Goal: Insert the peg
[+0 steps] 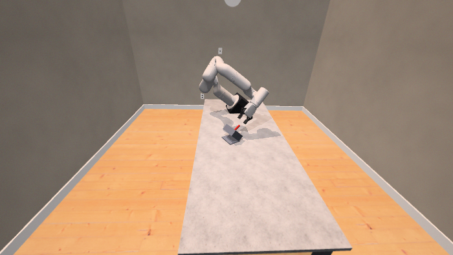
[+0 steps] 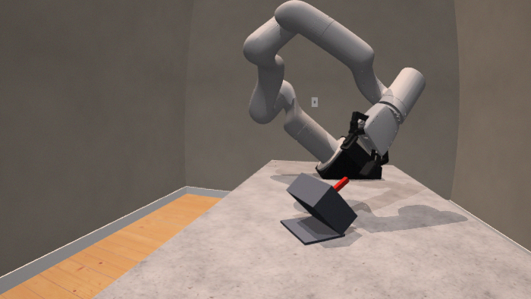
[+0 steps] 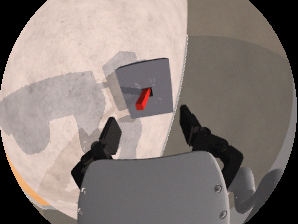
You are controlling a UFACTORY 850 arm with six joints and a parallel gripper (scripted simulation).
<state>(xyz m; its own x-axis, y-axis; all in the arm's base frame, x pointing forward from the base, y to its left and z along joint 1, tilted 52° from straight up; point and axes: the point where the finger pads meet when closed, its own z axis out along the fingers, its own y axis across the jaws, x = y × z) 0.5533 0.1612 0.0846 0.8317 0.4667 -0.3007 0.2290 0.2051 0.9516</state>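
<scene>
The red peg (image 1: 237, 127) (image 2: 340, 184) (image 3: 143, 98) sits in the hole of the dark grey sloped panel (image 1: 230, 130) (image 2: 318, 199) (image 3: 133, 76), with only a short red end sticking out of the sloped face. My gripper (image 1: 243, 119) (image 2: 358, 155) (image 3: 147, 119) is open wide and empty. It hangs a little back from the peg's free end, in line with it, touching neither peg nor panel. In the wrist view the peg shows between and beyond the two spread black fingers.
The panel stands on a thin flat base plate (image 1: 228, 140) (image 2: 300, 229) on the grey table (image 1: 252, 194) (image 2: 227, 258). The arm's black base (image 1: 235, 105) (image 2: 341, 171) is just behind the panel. Wooden floor (image 1: 113, 178) lies on both sides of the table.
</scene>
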